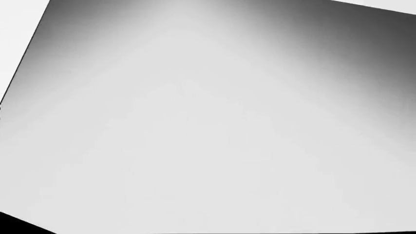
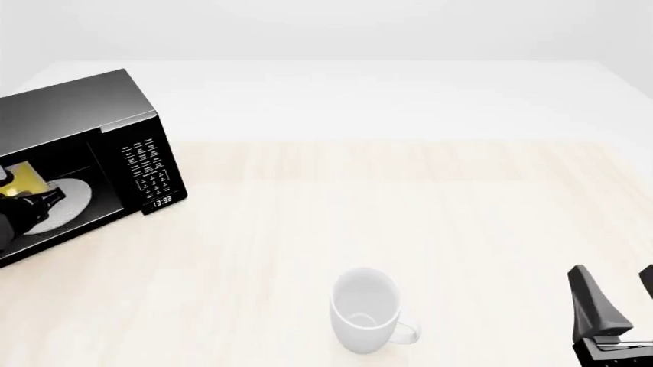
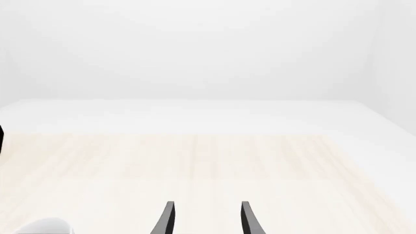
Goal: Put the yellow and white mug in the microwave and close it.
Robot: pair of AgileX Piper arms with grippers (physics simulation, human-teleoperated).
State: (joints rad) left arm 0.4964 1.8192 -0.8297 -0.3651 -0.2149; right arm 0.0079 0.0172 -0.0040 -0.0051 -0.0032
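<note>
Tabletop; microwave (image 2: 76,115) opening angled rightward

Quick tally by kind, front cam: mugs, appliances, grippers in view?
Mugs: 2 – the yellow and white mug inside the microwave, the white mug on the table.
Appliances: 1 – the microwave.
Grippers: 2 – the left gripper in the microwave cavity, the right gripper, jaws apart.
Total: 5

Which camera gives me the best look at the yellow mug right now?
The front view. It shows a patch of the yellow mug inside the microwave, above the turntable, partly hidden by the left hand. The left wrist view shows only a blank grey surface, and the right wrist view shows the table and no yellow mug.
</note>
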